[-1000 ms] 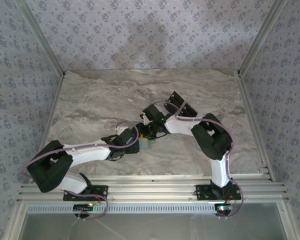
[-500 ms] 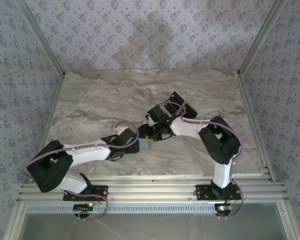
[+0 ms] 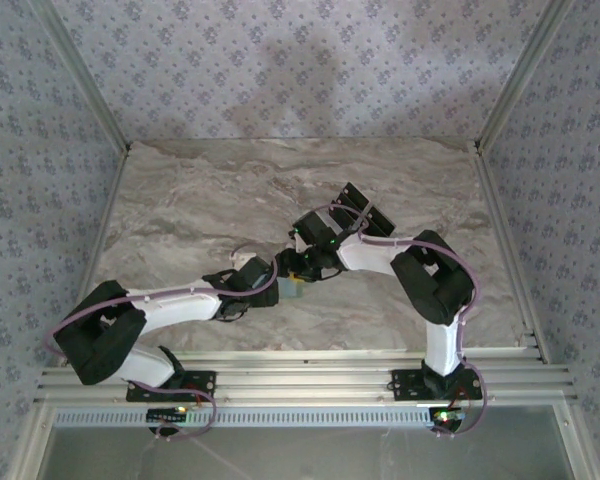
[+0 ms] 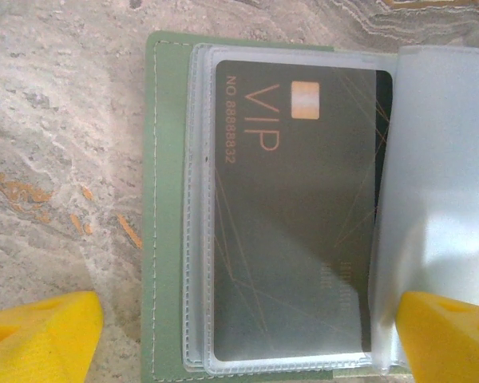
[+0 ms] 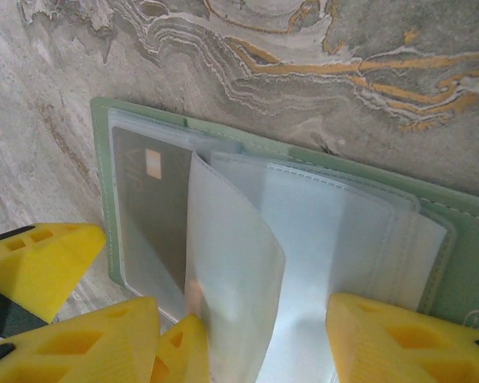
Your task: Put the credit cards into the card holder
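We see the pale green, stitched rectangular card holder (image 4: 166, 199) lying open on the grey marbled stone table (image 4: 56, 159), filling the centre and right of the left wrist view. Its clear plastic sleeves face up. The top one holds a dark grey credit card (image 4: 295, 239) with copper "VIP" lettering, a number along its left edge and a small copper chip patch. A translucent sleeve leaf (image 4: 439, 183) covers the card's right side.

The left gripper (image 4: 239, 339) has its yellow fingers spread wide, clasping nothing. One (image 4: 32, 335) sits at lower left over bare stone just beside the green border, and the other (image 4: 451, 339) at lower right against the leaf.

In the right wrist view the card holder (image 5: 471, 255) runs from upper left to lower right, with the card (image 5: 148, 215) at its left end. The sleeve leaf (image 5: 231, 271) stands curled upward in the middle. The right gripper (image 5: 259, 351) is released too: its fingers (image 5: 104, 343) are apart along the lower edge, the leaf rising between them. We cannot tell whether either touches it.

From above, both arms meet at mid-frame. The left gripper (image 3: 272, 282) and right gripper (image 3: 300, 268) are close together over the card holder (image 3: 294, 290).
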You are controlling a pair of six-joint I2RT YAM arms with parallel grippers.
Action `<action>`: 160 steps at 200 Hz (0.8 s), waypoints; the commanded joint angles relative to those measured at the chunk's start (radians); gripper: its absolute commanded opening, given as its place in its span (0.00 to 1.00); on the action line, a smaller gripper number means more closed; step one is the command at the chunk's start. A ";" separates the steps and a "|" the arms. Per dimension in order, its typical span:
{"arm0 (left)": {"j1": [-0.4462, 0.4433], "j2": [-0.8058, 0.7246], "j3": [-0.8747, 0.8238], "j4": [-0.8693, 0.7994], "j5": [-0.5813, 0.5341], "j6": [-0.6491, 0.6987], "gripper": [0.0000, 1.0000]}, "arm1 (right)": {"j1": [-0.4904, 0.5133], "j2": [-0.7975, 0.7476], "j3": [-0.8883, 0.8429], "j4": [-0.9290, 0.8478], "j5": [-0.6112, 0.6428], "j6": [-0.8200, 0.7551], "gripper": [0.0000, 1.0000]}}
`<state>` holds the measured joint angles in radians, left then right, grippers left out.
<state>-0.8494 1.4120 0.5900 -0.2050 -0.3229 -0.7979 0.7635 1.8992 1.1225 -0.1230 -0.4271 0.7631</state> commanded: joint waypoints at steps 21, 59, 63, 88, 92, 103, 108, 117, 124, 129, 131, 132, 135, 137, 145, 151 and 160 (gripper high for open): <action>-0.004 0.006 -0.017 -0.010 0.004 -0.003 0.95 | 0.016 0.022 0.040 -0.046 0.005 -0.019 0.59; -0.004 -0.006 -0.020 -0.008 0.004 0.001 0.95 | 0.026 0.013 0.060 -0.071 0.007 -0.026 0.59; -0.004 -0.006 -0.019 -0.008 0.004 0.002 0.95 | 0.029 0.012 0.061 -0.073 0.008 -0.027 0.59; -0.004 -0.017 -0.021 -0.008 0.005 0.002 0.95 | 0.034 0.020 0.107 -0.083 0.009 -0.028 0.59; -0.005 -0.019 -0.022 -0.010 0.004 0.003 0.95 | 0.035 0.021 0.110 -0.085 0.009 -0.028 0.59; -0.004 -0.035 -0.025 -0.013 0.003 0.003 0.95 | 0.037 0.026 0.119 -0.089 0.009 -0.027 0.59; -0.004 -0.044 -0.027 -0.016 0.001 0.004 0.95 | 0.038 0.027 0.122 -0.091 0.008 -0.028 0.59; -0.005 -0.066 -0.028 -0.028 -0.004 0.003 0.95 | 0.040 0.032 0.129 -0.091 0.005 -0.026 0.59; -0.005 -0.087 -0.033 -0.037 -0.008 0.002 0.95 | 0.040 0.033 0.134 -0.094 0.003 -0.025 0.59; -0.004 -0.105 -0.036 -0.045 -0.012 -0.001 0.95 | 0.042 0.035 0.138 -0.096 0.004 -0.025 0.59; -0.004 -0.115 -0.038 -0.048 -0.013 -0.002 0.95 | 0.043 0.035 0.140 -0.096 0.004 -0.024 0.59; -0.004 -0.118 -0.039 -0.050 -0.015 -0.002 0.95 | 0.043 0.036 0.141 -0.097 0.004 -0.024 0.59; -0.004 -0.131 -0.041 -0.056 -0.016 -0.004 0.95 | 0.045 0.037 0.144 -0.098 0.003 -0.022 0.59; -0.004 -0.140 -0.043 -0.059 -0.018 -0.006 0.95 | 0.045 0.036 0.146 -0.097 0.002 -0.022 0.59; -0.004 -0.183 -0.051 -0.078 -0.026 -0.012 0.96 | 0.049 0.042 0.154 -0.100 0.001 -0.021 0.59; -0.004 -0.221 -0.060 -0.091 -0.033 -0.018 0.96 | 0.053 0.044 0.160 -0.101 0.001 -0.018 0.59; -0.004 -0.279 -0.073 -0.113 -0.049 -0.028 0.96 | 0.057 0.048 0.172 -0.108 0.001 -0.018 0.59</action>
<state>-0.8494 1.2602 0.5419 -0.2440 -0.3271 -0.7990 0.8040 1.9232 1.2491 -0.1902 -0.4263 0.7517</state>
